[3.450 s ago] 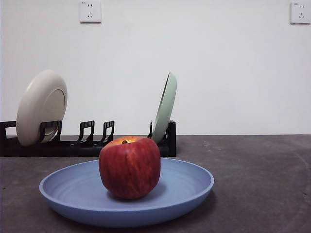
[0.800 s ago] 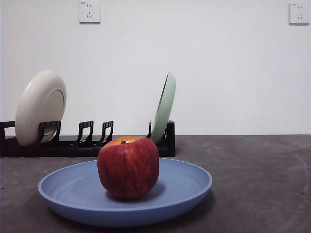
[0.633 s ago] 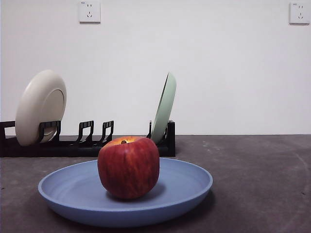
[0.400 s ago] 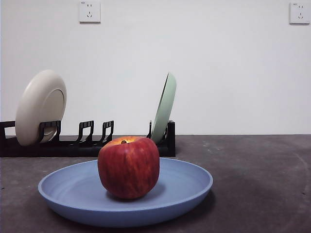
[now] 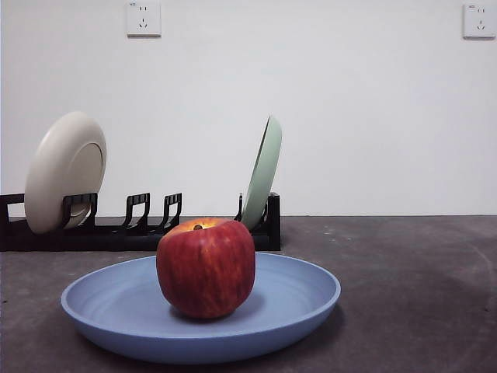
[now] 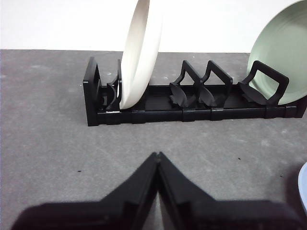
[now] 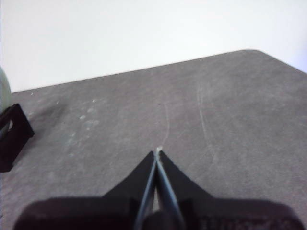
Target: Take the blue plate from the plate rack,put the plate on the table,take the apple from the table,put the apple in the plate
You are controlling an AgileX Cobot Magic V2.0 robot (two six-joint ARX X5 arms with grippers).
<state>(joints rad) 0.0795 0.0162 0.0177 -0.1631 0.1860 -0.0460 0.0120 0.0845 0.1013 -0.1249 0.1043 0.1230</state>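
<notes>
The blue plate (image 5: 295, 307) lies flat on the dark grey table (image 5: 419, 295), near the front. The red apple (image 5: 206, 268) sits upright in the middle of it. The black plate rack (image 5: 147, 225) stands behind; it also shows in the left wrist view (image 6: 192, 103). A sliver of the blue plate's rim (image 6: 304, 187) shows at that view's edge. My left gripper (image 6: 157, 155) is shut and empty, held over bare table in front of the rack. My right gripper (image 7: 157, 152) is shut and empty over bare table. Neither gripper shows in the front view.
A cream-white plate (image 5: 66, 171) stands at the rack's left end and a pale green plate (image 5: 262, 175) at its right end. In the left wrist view the cream-white plate (image 6: 140, 52) and green plate (image 6: 283, 52) stand the same way. A white wall lies behind.
</notes>
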